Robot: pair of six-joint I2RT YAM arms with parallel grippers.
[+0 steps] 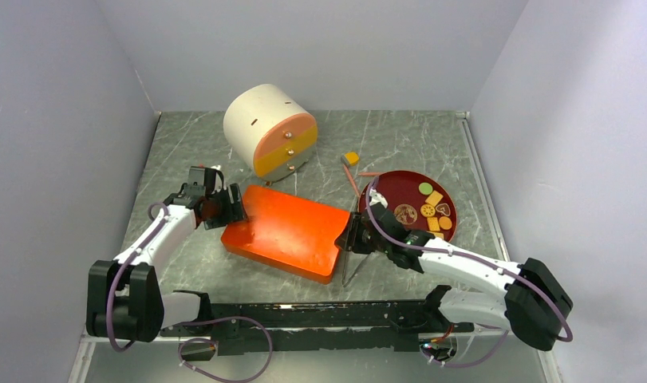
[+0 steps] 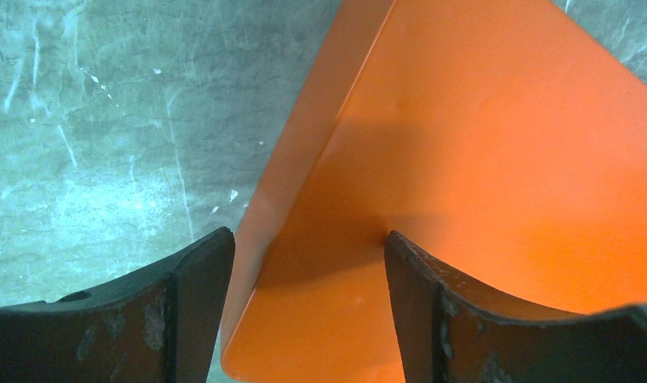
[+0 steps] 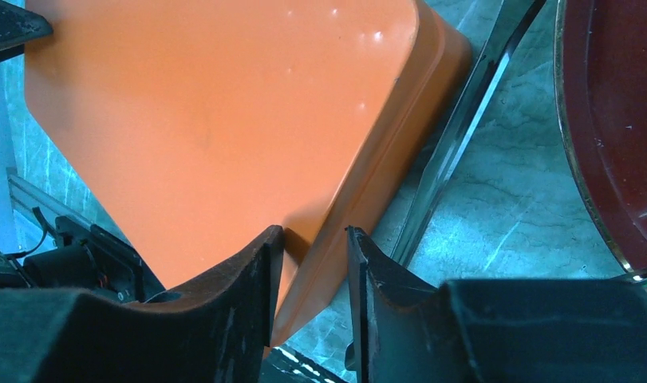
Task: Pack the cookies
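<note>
While the cookies [image 1: 431, 209] sit on the red plate [image 1: 392, 177], a yellow-and-grey block loose on the tabletop [image 1: 400, 136], left fingers [image 1: 224, 206] spread astride the orange box [image 1: 284, 231] corner, right fingers [image 1: 353, 235] pinching its opposite rim.

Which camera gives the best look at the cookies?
The top external view: most cookies lie in plain sight on the red plate. The right wrist view catches only part of the plate, no cookies; the left wrist view shows neither.
</note>
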